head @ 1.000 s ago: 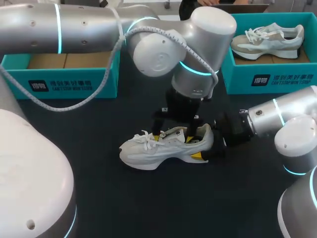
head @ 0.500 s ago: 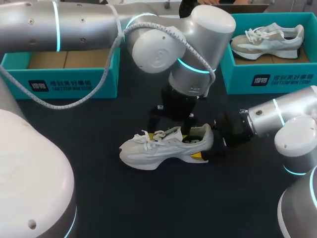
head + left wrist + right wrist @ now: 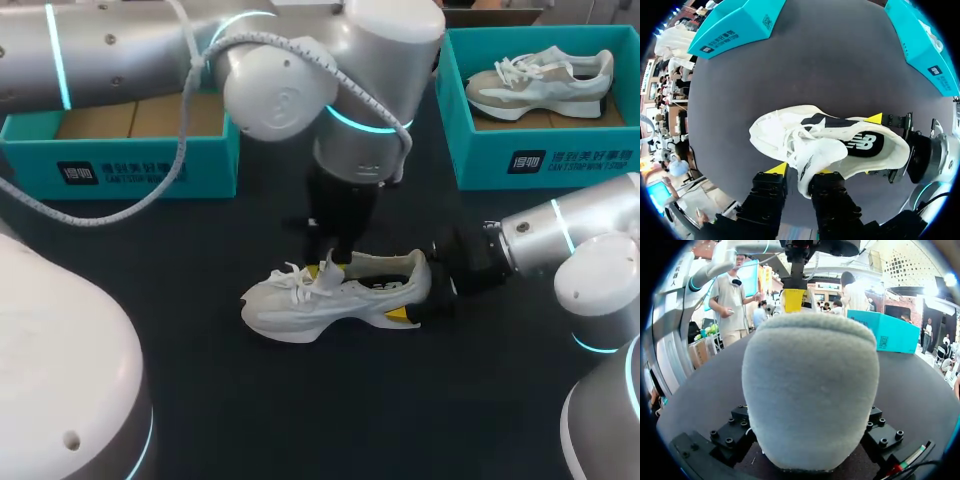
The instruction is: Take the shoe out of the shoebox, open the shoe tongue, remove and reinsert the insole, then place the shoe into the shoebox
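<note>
Left wrist view looks straight down on the shoe (image 3: pixel 777 137), which stands on its sole on the dark table (image 3: pixel 815 60), toe pointing away from my right arm. My left pincer (image 3: pixel 801 172) is narrowed onto the tongue (image 3: pixel 815 156). One yellow tip shows against one side of it and the other finger presses the opposite side. The tongue stands lifted clear of the laces and curls up toward my wrist. Behind it the shoe's mouth gapes, and the dark insole (image 3: pixel 860 145) lies flat inside.

My right pincer (image 3: pixel 872 146) is clamped on the heel with a yellow tip against each flank. In the right wrist view the grey heel fills the whole space between my finger bases.

In the head view the shoe sits near the middle of the table, outside both teal boxes and well apart from them. The left shoebox (image 3: pixel 130 165) shows its brown cardboard floor, while the right shoebox (image 3: pixel 540 160) holds a second shoe (image 3: pixel 540 80). My left arm comes in over the left shoebox and drops onto the tongue from above — my right arm reaches in low from the right, level with the heel.
</note>
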Controlling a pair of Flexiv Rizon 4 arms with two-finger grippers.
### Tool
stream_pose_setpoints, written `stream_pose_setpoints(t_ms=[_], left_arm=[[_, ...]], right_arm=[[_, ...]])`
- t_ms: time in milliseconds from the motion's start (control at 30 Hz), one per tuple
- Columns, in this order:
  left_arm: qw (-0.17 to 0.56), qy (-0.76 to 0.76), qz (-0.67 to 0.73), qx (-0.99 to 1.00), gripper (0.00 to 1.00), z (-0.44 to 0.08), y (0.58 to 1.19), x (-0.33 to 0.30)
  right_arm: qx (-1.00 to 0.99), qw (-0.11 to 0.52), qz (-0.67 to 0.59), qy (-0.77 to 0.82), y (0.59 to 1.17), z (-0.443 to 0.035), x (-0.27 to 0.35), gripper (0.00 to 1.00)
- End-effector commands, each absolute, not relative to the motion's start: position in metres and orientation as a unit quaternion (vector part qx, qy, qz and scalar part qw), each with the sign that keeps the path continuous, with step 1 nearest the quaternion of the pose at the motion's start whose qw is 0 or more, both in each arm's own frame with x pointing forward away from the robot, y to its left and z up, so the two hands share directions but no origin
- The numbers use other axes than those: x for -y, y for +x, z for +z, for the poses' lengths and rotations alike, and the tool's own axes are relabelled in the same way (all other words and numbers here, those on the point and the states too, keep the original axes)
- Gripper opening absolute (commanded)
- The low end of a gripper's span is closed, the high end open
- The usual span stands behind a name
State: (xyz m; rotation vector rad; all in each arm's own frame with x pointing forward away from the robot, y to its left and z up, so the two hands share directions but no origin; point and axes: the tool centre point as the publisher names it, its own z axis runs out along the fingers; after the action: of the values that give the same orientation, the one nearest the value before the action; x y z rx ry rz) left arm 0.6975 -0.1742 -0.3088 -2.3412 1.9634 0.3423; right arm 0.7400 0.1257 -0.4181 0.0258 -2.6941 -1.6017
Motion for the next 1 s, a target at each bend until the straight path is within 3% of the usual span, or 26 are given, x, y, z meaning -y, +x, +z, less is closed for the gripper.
stream_pose_setpoints(t_ms=[33, 400, 1000], left_arm=[[0.038, -0.794, 0.078, -0.602, 0.0, -0.303, 0.682, 0.166], [0.033, -0.822, 0.087, -0.562, 0.0, -0.313, 0.68, 0.14], [0.02, -0.86, 0.181, -0.477, 0.0, -0.387, 0.683, 0.087]], right_arm=[[0.861, 0.004, -0.509, 0.008, 0.742, -0.425, -0.129, 0.0], [0.861, 0.004, -0.509, 0.008, 0.742, -0.425, -0.129, 0.0], [0.861, 0.004, -0.509, 0.008, 0.742, -0.425, -0.129, 0.0]])
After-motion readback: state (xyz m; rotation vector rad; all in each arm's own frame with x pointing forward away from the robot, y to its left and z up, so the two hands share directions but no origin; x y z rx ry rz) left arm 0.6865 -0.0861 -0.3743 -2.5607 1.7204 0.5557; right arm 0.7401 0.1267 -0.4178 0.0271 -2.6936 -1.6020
